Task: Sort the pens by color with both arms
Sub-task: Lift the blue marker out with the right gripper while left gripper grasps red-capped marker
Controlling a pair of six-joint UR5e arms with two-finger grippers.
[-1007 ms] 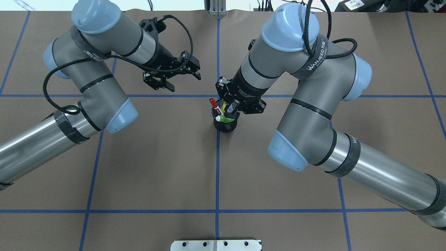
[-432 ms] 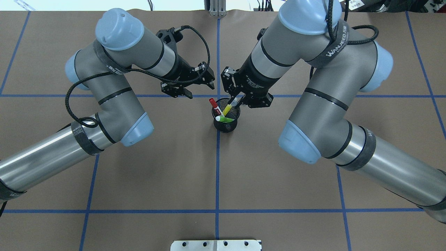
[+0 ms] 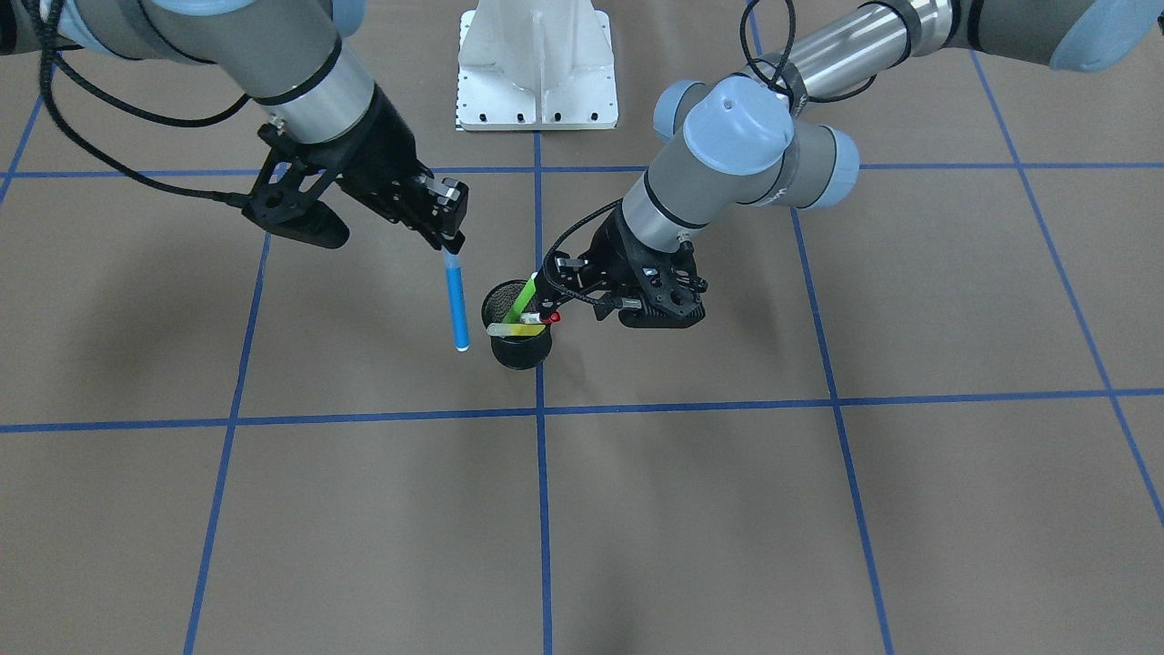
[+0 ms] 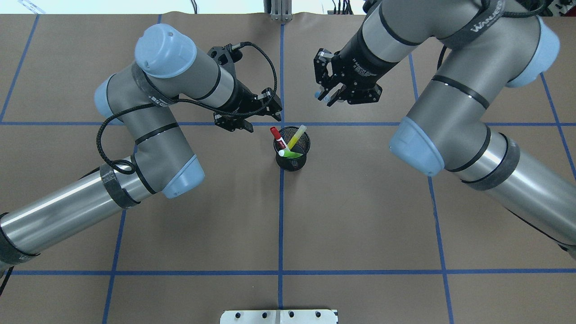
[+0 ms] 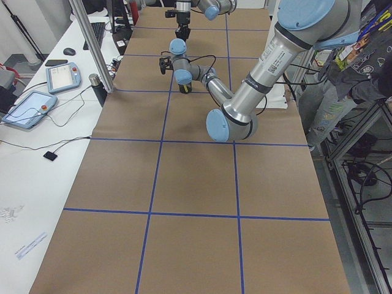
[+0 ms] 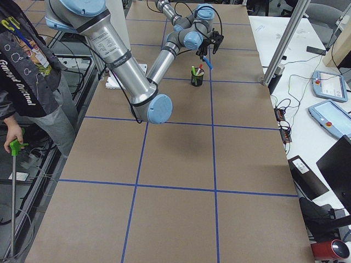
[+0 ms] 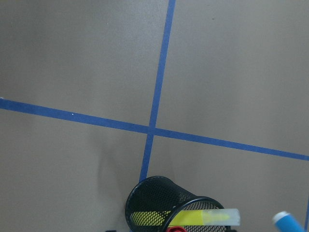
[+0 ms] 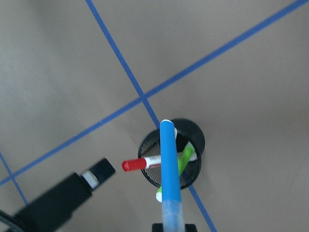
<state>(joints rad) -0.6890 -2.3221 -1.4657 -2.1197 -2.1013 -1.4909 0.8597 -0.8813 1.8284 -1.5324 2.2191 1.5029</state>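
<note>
Blue pen (image 3: 457, 305) hangs beside cup (image 3: 521, 353) rim (right end effector (image 3: 448, 241) clamps it; left end effector (image 3: 550, 291) spread).

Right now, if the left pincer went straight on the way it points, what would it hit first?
Probably the red-capped pen leaning out of the mesh cup; the open left pincer angles down toward it, though depth is unclear.
</note>
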